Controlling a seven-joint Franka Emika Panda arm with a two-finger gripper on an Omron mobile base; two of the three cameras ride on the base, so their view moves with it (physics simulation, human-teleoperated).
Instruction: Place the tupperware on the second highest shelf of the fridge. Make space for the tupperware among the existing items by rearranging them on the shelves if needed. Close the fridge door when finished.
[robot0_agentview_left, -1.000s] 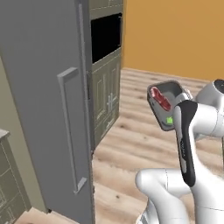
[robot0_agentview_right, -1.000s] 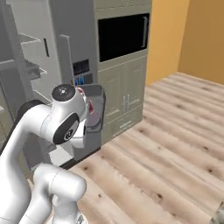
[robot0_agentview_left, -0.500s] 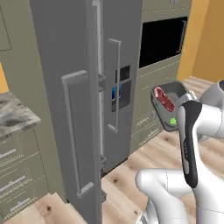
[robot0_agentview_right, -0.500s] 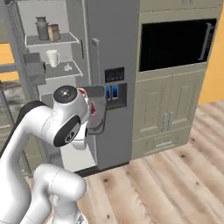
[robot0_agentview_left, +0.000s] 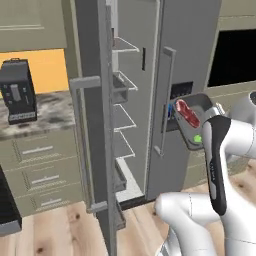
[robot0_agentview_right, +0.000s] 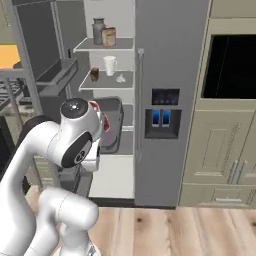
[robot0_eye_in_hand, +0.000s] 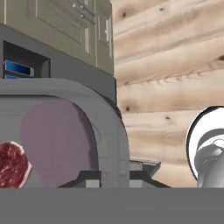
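My gripper (robot0_eye_in_hand: 116, 175) is shut on the rim of the tupperware (robot0_eye_in_hand: 105, 127), a grey translucent container with red food (robot0_eye_in_hand: 11, 164) inside. It hangs tilted in front of the fridge (robot0_agentview_left: 187, 45), level with the dispenser panel (robot0_agentview_right: 162, 117), and is partly hidden behind my arm as the tupperware (robot0_agentview_right: 114, 125). The fridge door (robot0_agentview_left: 95, 125) stands open at the left. A metal jug (robot0_agentview_right: 98, 31) and an orange-brown carton (robot0_agentview_right: 108, 36) stand on the top shelf. Below, the second highest shelf (robot0_agentview_right: 101, 84) holds a white mug (robot0_agentview_right: 109, 65) and two small items.
A black coffee machine (robot0_agentview_left: 17, 90) sits on the marble counter (robot0_agentview_left: 47, 107) left of the open door, above beige drawers. A dark built-in oven (robot0_agentview_right: 232, 60) and beige cabinets (robot0_agentview_right: 217, 150) stand right of the fridge. Door bins (robot0_agentview_right: 60, 75) jut from the open door.
The whole scene has swung across both base views as the base turned; the fridge's open interior is now in front. The tupperware stays in my shut gripper.
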